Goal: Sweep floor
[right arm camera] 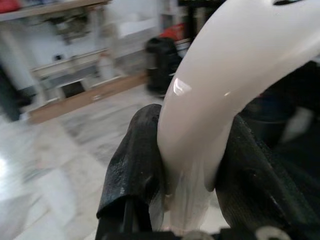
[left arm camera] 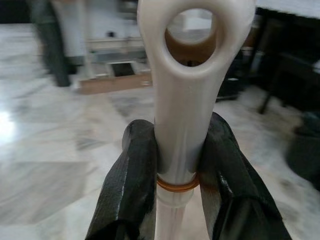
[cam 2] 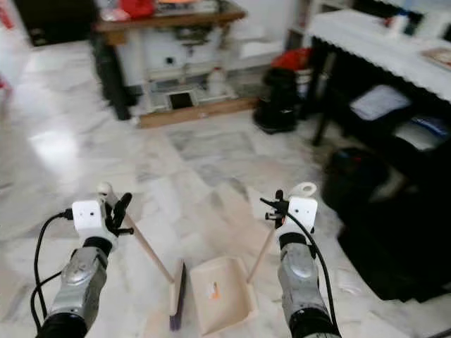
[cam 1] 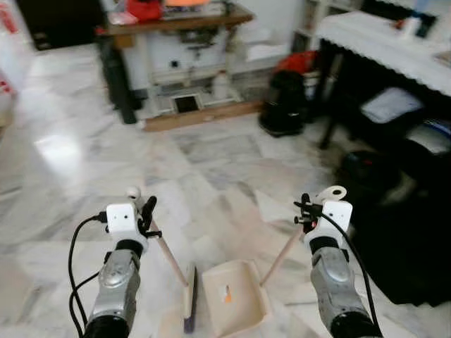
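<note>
Fingers, left gripper (cam 1: 149, 213): clenched on the broom handle (left arm camera: 181, 125); the black fingers (left arm camera: 131, 185) press both sides of the cream shaft just above an orange ring (left arm camera: 176, 184).
Fingers, right gripper (cam 1: 306, 209): clenched on the dustpan handle (right arm camera: 220, 95), one black pad (right arm camera: 135, 165) on each side of its glossy cream curve.
Wrist views: these give the grips close up, and the left one shows the hanging hole at the top of the broom handle.
Eye views: these give the tools whole, down to the marble floor (cam 1: 211, 162).
Broom (cam 1: 189, 299): just left of the dustpan; its stick slants from the left gripper down towards the dustpan, and the brush head lies lengthwise, running away from the robot.
Dustpan (cam 1: 235, 296): flat on the floor between the two arms, open mouth towards the broom; its stick (cam 1: 282, 255) slants up and right to the right gripper.
Inside the dustpan: a small orange scrap (cam 1: 227, 296).
Beyond the dustpan: a wooden counter (cam 1: 176, 21) across the room; a black bin (cam 1: 284, 104) stands right of it.
</note>
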Robot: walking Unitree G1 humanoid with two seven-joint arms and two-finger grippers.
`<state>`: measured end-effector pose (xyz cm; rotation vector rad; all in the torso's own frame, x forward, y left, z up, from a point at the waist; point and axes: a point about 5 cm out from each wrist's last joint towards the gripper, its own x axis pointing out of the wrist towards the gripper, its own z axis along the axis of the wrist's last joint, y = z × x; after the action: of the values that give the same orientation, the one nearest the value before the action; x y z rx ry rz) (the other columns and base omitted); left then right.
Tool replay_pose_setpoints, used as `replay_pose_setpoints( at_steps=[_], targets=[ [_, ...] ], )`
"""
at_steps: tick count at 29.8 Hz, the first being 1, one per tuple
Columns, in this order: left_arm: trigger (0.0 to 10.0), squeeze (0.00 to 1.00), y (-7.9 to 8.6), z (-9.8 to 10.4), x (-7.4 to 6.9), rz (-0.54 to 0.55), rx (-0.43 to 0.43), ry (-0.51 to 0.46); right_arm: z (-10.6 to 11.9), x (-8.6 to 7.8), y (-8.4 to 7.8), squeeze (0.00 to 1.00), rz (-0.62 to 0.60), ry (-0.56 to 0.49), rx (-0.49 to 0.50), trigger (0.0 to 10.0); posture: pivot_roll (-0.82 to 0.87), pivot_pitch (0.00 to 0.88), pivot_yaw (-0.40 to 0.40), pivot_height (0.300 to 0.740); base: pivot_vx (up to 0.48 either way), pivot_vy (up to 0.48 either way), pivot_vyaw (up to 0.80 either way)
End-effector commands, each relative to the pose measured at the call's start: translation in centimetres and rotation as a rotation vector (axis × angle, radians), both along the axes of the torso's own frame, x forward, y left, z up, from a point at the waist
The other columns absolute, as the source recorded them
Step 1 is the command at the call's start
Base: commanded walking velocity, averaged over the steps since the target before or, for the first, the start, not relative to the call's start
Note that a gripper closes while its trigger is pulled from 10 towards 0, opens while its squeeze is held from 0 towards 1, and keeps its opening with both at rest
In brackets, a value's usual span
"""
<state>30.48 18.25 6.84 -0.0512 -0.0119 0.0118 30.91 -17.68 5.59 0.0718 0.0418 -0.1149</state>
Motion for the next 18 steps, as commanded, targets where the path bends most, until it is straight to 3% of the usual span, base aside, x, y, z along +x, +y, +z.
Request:
replay_pose_setpoints(
  at_steps=[1, 18],
  targets=[
    [10.0, 0.00, 0.33, 0.88, 0.51, 0.006, 0.000, -0.030, 0.91, 0.55, 0.26, 0.00, 0.006, -0.037, 0.003, 10.0, -0.03, 0.000, 0.014, 0.740, 0.000, 0.000, -0.80],
    [10.0, 0.00, 0.46, 0.96, 0.50, 0.003, -0.001, -0.031, 0.92, 0.52, 0.34, 0.00, 0.005, -0.039, -0.002, 10.0, -0.03, 0.000, 0.012, 0.740, 0.000, 0.000, -0.80]
  ],
)
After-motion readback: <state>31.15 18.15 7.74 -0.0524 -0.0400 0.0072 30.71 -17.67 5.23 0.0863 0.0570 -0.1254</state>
